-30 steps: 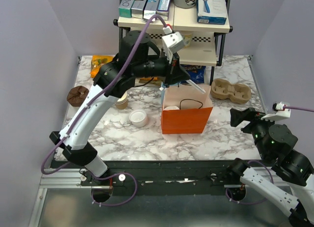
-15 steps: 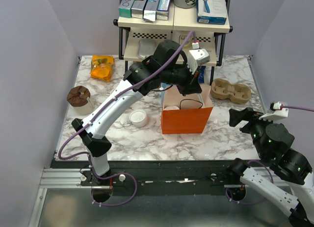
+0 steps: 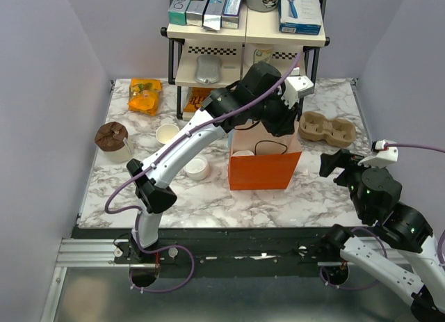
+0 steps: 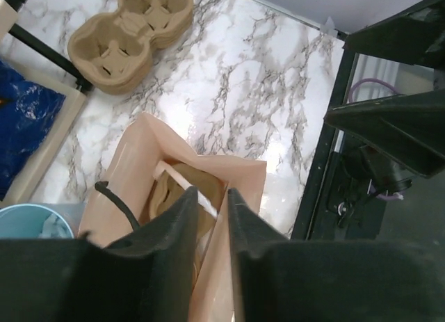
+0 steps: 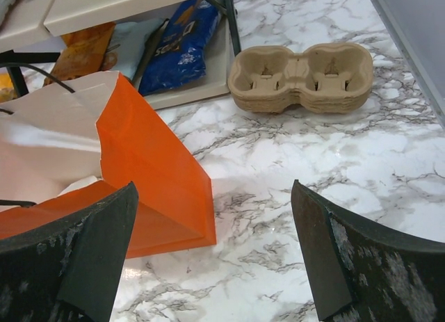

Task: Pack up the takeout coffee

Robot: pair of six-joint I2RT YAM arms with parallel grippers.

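Orange paper bag [image 3: 264, 170] stands on the marble table [image 3: 208, 197]; inside its left end a round white lid shows, seemingly the takeout coffee [image 3: 243, 154], mostly hidden. The left gripper [image 4: 213, 197] hangs over the bag's mouth, fingers a narrow slit apart and gripping nothing. The right gripper [image 5: 215, 259] is spread wide and empty, high beside the bag, near the pulp cup carrier [image 5: 299, 77].

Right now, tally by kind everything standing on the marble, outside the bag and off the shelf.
Orange paper bag: 1
Pulp cup-carrier stack: 1
Orange snack packet: 1
Round cups or tubs: 4
Total: 7
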